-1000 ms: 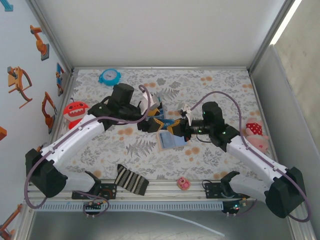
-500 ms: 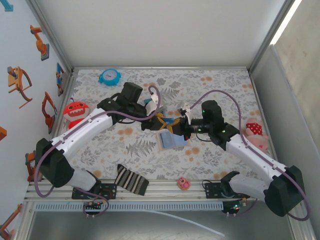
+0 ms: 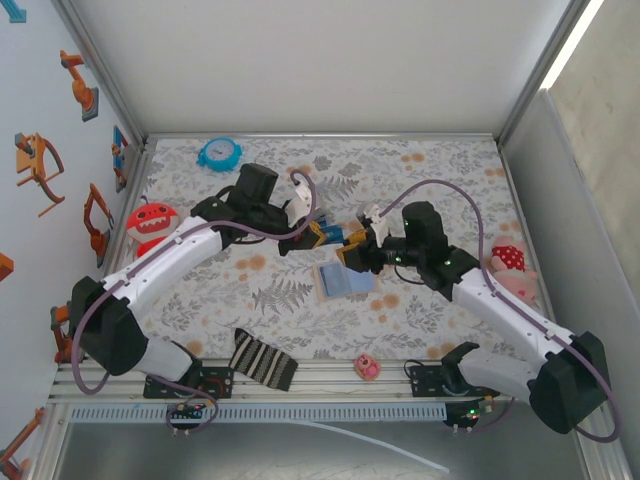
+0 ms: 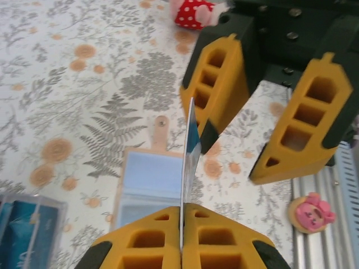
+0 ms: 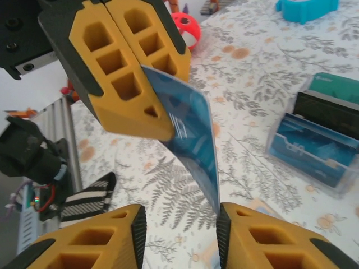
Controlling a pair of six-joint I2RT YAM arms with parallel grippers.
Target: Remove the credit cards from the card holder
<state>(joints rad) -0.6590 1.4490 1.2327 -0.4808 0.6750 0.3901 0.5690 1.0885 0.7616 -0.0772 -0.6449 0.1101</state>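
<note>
On the far left of the mat we see a round red plush monster [image 3: 150,225], with a turquoise plastic toy alarm clock [image 3: 218,153] behind it.

Left gripper [image 4: 182,216]: ribbed yellow fingers pressed together, clamped on a thin glossy blue credit card [image 4: 189,151], which is held edge-on, clear of the surface.

A clear rigid plastic box [image 5: 317,143] with blue cards inside sits on the mat near the holder.

Right gripper [image 5: 180,216]: jaws apart. The card's lower corner hangs between them, right up against one finger; we can't tell if it touches.

Card holder [image 3: 345,280]: a flat squarish folding case, tan outside, pale blue two-panel inside. It lies open and flat on the mat below the card, with a tan snap tab on one edge.

Further right, by the wall, is a soft pink plush with a red white-dotted cap [image 3: 508,265].

At the near edge we see a black-and-cream striped knit sock [image 3: 262,360] and a small pink rubbery figure [image 3: 367,367].

The surface is a matte cloth [image 3: 430,180] printed with grey ferns and orange flowers. There are white panels [image 3: 320,60] behind and an aluminium frame rail [image 3: 330,380] along the front.
</note>
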